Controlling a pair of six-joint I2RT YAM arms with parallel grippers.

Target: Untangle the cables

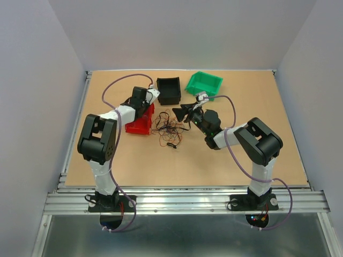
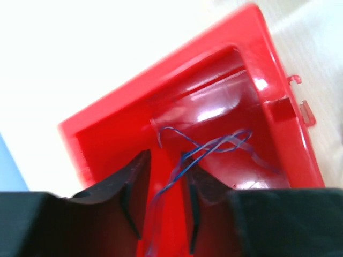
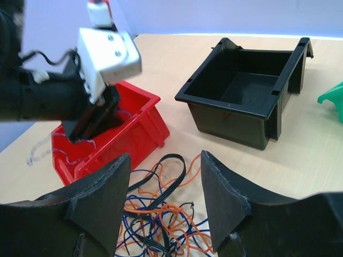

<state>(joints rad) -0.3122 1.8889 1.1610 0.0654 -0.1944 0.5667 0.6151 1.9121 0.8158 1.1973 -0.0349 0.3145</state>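
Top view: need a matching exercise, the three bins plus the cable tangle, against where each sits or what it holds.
1. red plastic bin
2. black plastic bin
3. green plastic bin
4. tangle of thin cables

A. loose in front of the right fingers
B. empty, back centre
C. blue wire inside, under the left fingers
D. furthest right of the bins

Pairs: 1-C, 2-B, 3-D, 4-A

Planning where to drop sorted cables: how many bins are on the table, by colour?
Red bin: 1
Black bin: 1
Green bin: 1
Total: 3
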